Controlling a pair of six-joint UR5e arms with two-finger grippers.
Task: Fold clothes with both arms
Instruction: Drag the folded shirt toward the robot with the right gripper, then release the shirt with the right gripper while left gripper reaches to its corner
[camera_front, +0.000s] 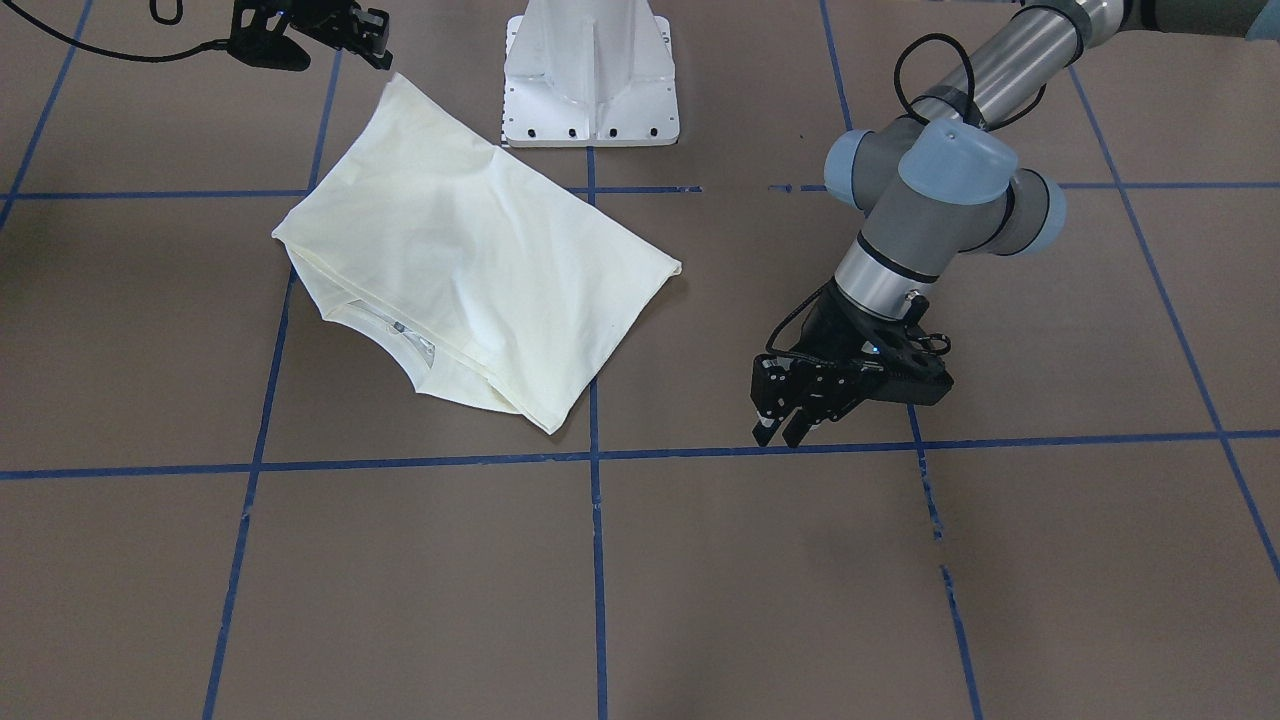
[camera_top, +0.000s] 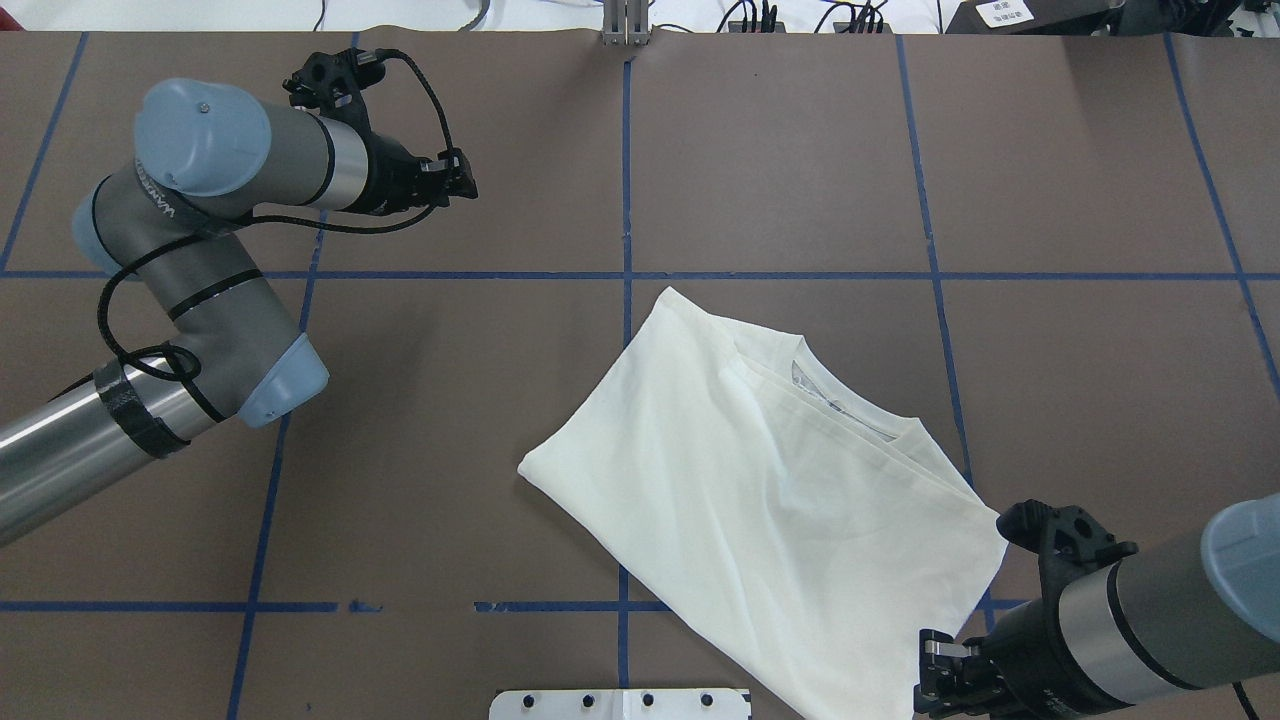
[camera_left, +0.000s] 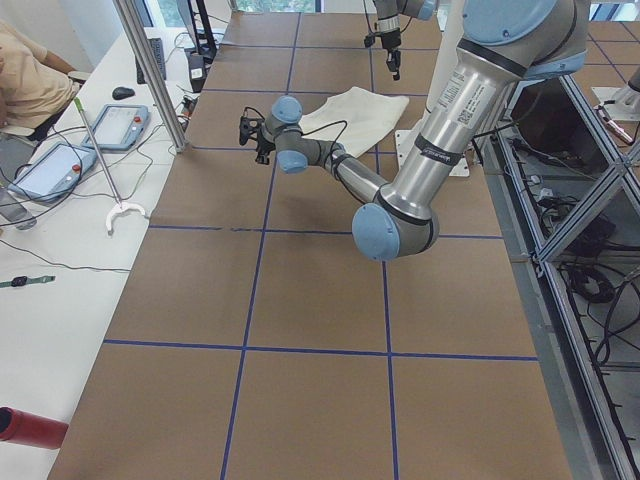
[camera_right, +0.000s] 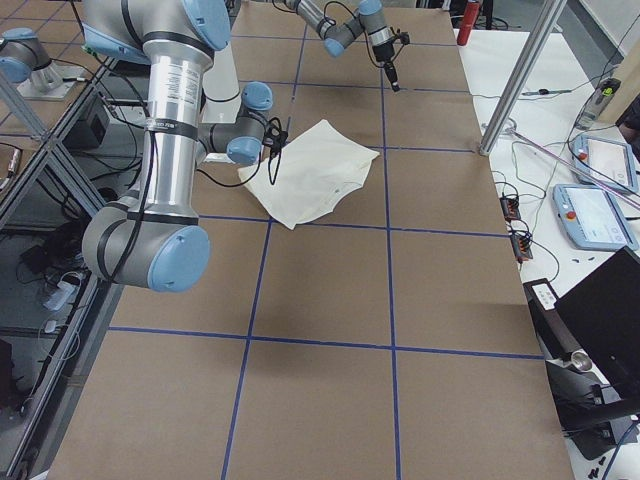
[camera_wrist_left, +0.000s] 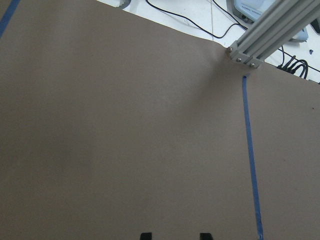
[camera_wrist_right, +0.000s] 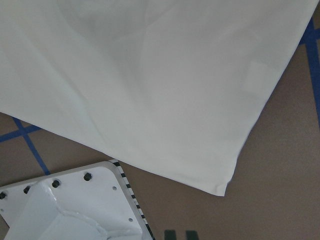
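1. Front view: shows the shirt (camera_front: 470, 270) folded into a slanted wedge left of centre on the table (camera_front: 900, 580), plain side up, collar (camera_front: 400, 335) toward the lower left.
2. Same view: puts the left gripper (camera_front: 781, 432) right of centre, tips pointing down beside a blue tape line (camera_front: 1000, 440), well apart from the shirt; leaves only a narrow slit visible between the fingers.
3. Left wrist view: makes that plainer, with two dark tips at the bottom edge and a clear gap between them, released and holding nothing; ahead, only bare table and tape.
4. Right wrist view: catches the right gripper (camera_wrist_right: 180, 234) as two tips nearly touching at the bottom edge, clenched on nothing, just short of the shirt's lower corner; adds the white base (camera_wrist_right: 65, 205) at lower left.
5. Overhead view: places that gripper at the lower right, just beside the shirt's corner, with its tips in sight.
6. Side views: give both arms and the shirt lying near the base, with no finger detail.
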